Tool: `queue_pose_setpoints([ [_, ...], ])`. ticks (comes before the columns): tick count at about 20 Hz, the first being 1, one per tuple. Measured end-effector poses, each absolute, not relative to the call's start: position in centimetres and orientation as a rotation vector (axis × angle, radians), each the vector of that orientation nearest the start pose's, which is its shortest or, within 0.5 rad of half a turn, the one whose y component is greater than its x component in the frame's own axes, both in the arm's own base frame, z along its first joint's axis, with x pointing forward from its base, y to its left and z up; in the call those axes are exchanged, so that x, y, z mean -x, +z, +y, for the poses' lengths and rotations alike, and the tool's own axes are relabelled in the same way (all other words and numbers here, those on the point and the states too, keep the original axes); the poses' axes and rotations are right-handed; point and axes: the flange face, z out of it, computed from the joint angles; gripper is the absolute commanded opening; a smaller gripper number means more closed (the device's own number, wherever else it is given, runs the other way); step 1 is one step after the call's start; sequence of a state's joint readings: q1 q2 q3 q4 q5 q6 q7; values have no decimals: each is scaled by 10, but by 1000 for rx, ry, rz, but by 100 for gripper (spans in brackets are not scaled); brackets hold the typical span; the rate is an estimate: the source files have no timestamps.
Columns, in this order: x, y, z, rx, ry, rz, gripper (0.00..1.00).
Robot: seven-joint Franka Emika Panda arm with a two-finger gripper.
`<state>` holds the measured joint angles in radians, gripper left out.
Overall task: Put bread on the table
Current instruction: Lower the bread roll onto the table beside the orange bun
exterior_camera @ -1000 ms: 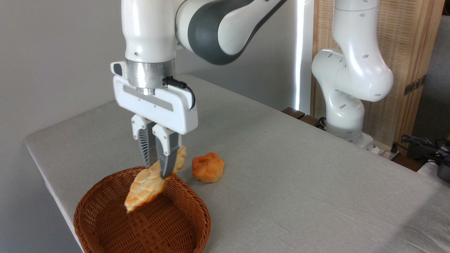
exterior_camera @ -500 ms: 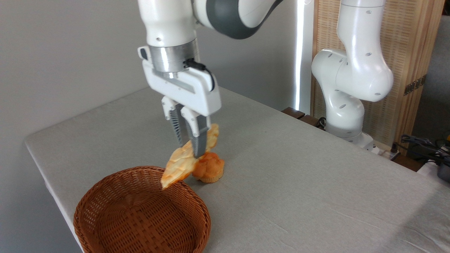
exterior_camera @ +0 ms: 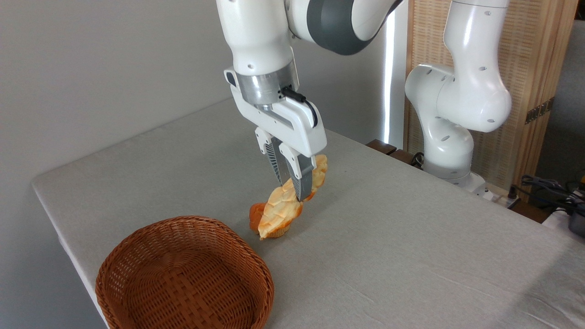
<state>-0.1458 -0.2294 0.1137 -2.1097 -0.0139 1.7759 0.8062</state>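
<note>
Grey-clothed table, wicker basket near its corner, plain wall behind.

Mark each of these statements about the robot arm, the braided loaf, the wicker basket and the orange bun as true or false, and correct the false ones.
1. The gripper is shut on the long pale golden braided loaf. True.
2. The braided loaf lies inside the brown woven wicker basket. False: it hangs tilted from the gripper, out past the basket.
3. The wicker basket has nothing in it. True.
4. The small round orange flower-shaped bun sits in the basket. False: it sits on the light grey cloth-covered table, beyond the basket's rim.
5. In this view the loaf partly hides the orange bun. True.
</note>
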Motion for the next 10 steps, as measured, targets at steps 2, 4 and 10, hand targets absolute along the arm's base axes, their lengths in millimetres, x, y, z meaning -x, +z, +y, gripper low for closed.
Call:
queue_pose_setpoints([
  [2,-475,501,-14,2934,146,1322,91],
  [4,-473,497,-13,2933,159,1333,100],
  [10,-477,488,-9,2936,154,1327,100],
])
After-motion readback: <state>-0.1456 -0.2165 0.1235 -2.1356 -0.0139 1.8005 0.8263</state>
